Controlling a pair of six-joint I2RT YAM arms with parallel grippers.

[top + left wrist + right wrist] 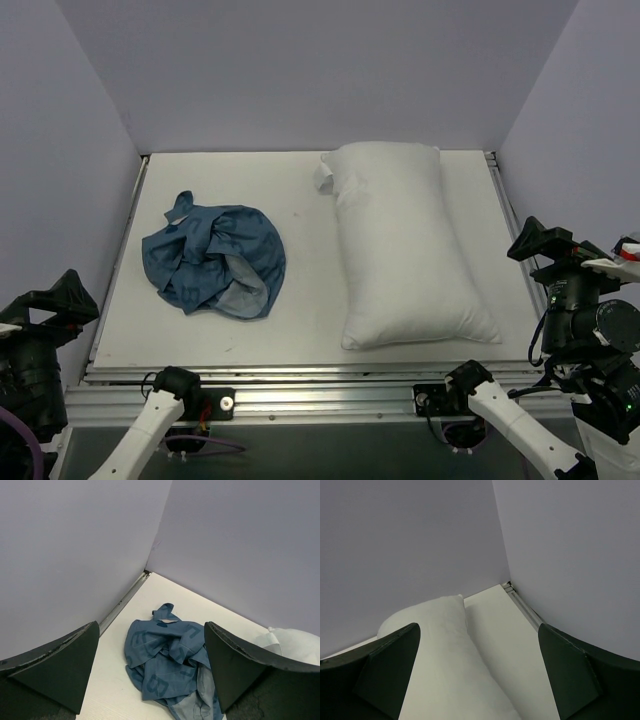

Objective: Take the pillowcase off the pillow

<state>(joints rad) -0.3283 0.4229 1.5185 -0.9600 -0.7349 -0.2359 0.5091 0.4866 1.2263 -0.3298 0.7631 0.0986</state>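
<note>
Nearest, below the near edge of the bench (300, 320): a band of metal rails (330, 385) across the full width, with the white arm links rising in front of it.

Just outside the near-left corner: the left end effector (151, 630), jaws spread wide, gripping nothing, raised off the surface and facing the far-left corner. Just outside the right edge, toward the near-right corner: the right end effector (479, 627), equally wide and empty-handed, facing the far-right corner.

On the left half, closer to the near edge than to the far one: the pillowcase (215, 262), fully off and crumpled into a loose heap, paler lining showing on its near side. Separated from the left edge by a strip of bare surface, and from the pillow by a wider bare lane down the middle.

On the right half: the pillow (405, 250), plain white, lying lengthwise from close to the near edge almost to the far edge, with a small white tag (325, 178) at its far-left corner. Only a narrow margin between it and the right edge.

Beyond the heap, open surface up to the far-left corner.

Farthest: pale walls (320, 70) closing off the left, far and right edges, with a metal strip (522, 605) along the foot of the right one.
</note>
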